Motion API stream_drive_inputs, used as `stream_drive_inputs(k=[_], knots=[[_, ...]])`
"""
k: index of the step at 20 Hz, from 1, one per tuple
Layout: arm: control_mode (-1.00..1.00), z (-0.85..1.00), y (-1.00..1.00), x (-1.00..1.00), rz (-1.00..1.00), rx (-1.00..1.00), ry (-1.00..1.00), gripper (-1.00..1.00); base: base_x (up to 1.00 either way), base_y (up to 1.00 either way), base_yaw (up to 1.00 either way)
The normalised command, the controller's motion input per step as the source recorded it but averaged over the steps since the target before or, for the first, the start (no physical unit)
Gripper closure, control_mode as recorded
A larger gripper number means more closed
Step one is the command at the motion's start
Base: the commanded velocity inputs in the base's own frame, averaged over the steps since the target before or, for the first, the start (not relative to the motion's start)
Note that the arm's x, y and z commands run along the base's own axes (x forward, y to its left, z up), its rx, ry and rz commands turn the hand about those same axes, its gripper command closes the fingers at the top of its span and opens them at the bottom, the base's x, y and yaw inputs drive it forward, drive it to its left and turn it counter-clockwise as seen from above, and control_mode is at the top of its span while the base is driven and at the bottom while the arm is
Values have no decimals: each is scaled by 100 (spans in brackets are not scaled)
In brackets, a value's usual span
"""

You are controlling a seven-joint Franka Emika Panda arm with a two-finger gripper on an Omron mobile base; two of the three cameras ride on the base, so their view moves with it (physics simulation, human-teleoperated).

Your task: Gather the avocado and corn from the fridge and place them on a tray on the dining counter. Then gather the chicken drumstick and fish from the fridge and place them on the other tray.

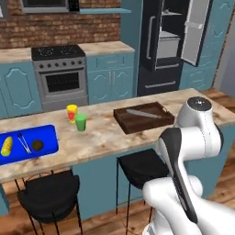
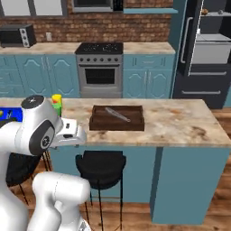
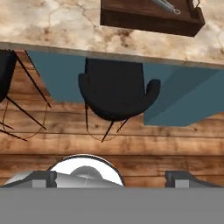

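Gripper released, empty, pointing down at the floor before the table. Fridge, probably my next stop, stands well beyond that table.

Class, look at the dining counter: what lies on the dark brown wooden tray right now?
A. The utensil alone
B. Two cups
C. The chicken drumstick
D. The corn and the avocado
A: a slim silvery utensil lies alone on the brown tray.
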Motion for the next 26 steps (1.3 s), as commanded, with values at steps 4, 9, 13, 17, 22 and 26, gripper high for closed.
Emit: stream_drive_inputs(k=[4, 9, 13, 17, 22, 26], knots=[[100, 0, 0, 0, 0, 0, 0, -100, 0, -100, -14], [100, 0, 0, 0, 0, 0, 0, -100, 0, -100, -13], [100, 0, 0, 0, 0, 0, 0, -100, 0, -100, -11], [100, 0, 0, 0, 0, 0, 0, -100, 0, -100, -10], [100, 0, 0, 0, 0, 0, 0, -100, 2, -100, -9], [100, 0, 0, 0, 0, 0, 0, -100, 16, -100, -8]])
